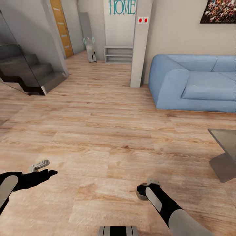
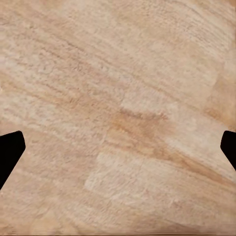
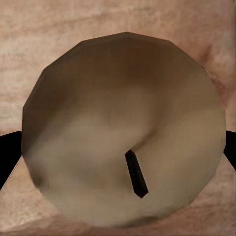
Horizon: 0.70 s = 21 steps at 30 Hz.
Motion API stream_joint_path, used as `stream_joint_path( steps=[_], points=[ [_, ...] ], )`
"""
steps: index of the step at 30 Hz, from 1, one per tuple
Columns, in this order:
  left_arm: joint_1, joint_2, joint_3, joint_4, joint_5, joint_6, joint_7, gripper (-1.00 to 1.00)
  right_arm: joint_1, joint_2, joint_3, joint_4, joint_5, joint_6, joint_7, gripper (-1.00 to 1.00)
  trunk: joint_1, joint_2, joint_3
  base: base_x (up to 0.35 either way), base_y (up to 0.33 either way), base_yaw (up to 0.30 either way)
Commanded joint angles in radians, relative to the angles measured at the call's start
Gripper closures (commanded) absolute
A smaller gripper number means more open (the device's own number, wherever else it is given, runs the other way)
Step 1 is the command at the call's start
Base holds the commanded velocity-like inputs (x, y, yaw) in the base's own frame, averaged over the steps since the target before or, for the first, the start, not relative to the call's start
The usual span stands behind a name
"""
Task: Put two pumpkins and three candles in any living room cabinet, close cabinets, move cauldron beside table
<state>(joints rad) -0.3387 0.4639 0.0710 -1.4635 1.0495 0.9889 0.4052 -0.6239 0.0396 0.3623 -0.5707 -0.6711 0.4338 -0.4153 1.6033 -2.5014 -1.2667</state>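
The right gripper [image 1: 143, 192] is clamped on a candle [image 3: 125, 132], whose rounded cream top and short dark wick face the right wrist camera end-on, so its long axis runs along the fingers; the dark fingertips [image 3: 6, 157] flank it on either side. In the head view the candle appears as a small grey-beige lump at the end of the right arm, held low over the wooden floor [image 1: 98, 131]. The right forearm reaches forward and slightly inward, its wrist bent downward. The left gripper [image 1: 41, 167] carries nothing: its fingers stand apart, with bare floor between them, and the left arm is extended forward at about the same height. A corner of the grey table [image 1: 226, 147] lies ahead and to the right of the candle, the blue sofa [image 1: 193, 82] beyond it. No dark-brown cabinet is visible from here, so the direction from the candle to its destination cannot be judged; the robot probably has to turn or drive before placing it.
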Motion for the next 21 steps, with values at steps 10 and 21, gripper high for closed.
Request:
stream_joint_path(
  steps=[10, 21],
  points=[
    [-0.012, -0.050, -0.032, 0.102, -0.086, -0.006, 0.087, -1.00, 0.000, 0.002, 0.003, -0.002, -0.012, -0.002, -0.011, 1.00, -0.015, 0.022, 0.036, 0.000, 0.000, 0.000],
    [-0.017, -0.155, -0.076, 0.211, -0.343, -0.054, 0.078, -1.00, 0.000, 0.002, 0.010, -0.003, -0.009, -0.004, -0.023, 1.00, -0.057, 0.099, 0.070, 0.000, 0.000, 0.000]
  ],
)
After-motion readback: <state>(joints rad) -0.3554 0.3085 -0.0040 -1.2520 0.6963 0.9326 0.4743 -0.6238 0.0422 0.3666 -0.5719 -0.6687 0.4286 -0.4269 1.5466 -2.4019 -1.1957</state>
